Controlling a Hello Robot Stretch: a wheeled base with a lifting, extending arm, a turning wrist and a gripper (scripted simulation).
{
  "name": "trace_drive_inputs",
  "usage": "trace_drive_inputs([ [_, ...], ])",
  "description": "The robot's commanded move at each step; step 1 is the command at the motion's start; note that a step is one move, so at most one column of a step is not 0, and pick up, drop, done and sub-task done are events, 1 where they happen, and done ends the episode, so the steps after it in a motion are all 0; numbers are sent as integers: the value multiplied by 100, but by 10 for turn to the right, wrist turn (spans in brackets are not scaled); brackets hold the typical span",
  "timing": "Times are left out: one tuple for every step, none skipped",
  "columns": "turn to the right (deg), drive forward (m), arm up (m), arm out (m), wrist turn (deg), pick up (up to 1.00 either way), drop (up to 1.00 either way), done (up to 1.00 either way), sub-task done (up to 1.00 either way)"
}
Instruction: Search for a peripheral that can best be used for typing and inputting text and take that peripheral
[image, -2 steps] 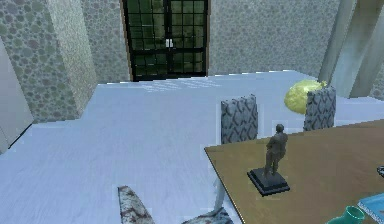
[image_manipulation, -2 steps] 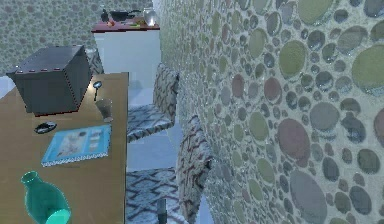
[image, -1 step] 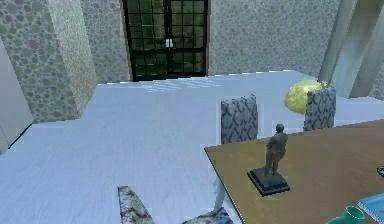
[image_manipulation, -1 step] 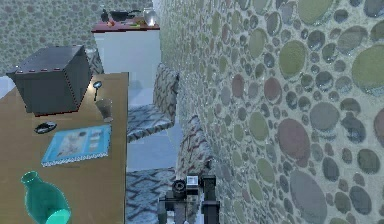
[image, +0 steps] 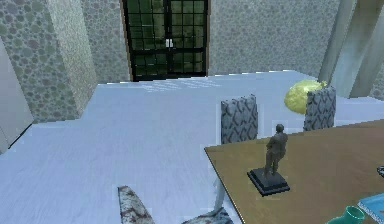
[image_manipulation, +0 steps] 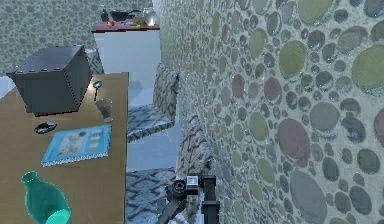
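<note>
1. Wood, smooth and warm brown, makes the top of the table (image_manipulation: 105, 190) I am parked beside. I judge the search unfinished and the taking not begun.
2. Where the typing peripheral lies I cannot tell. What is left is to find it, line up on it and lift it.
3. Far left on the table stands a dark grey box (image_manipulation: 50, 78), matte and square-edged. Nearer lies a flat blue-and-white booklet (image_manipulation: 78, 145). Nearest is a glossy teal bottle (image_manipulation: 45, 200) with a rounded body.
4. Ahead, a small bronze-coloured statue (image: 272, 155) stands upright on a dark square base near the table's edge. Two chairs (image: 239, 118) with mottled fabric backs are pushed up on the far side.
5. My gripper (image_manipulation: 172, 205) sits low and near, dark with thin fingers, and a patterned chair (image_manipulation: 192, 150) is behind it. I cannot tell how the fingers stand, nor whether they have hold of anything.
6. To the right, the pebble wall (image_manipulation: 290, 100) is rough with rounded stones.
</note>
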Motion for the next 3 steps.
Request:
trace_drive_inputs([
  [0,0,0,0,450,0,0,0,0],
  [0,0,0,0,450,0,0,0,0],
  [0,0,0,0,60,0,0,0,0],
])
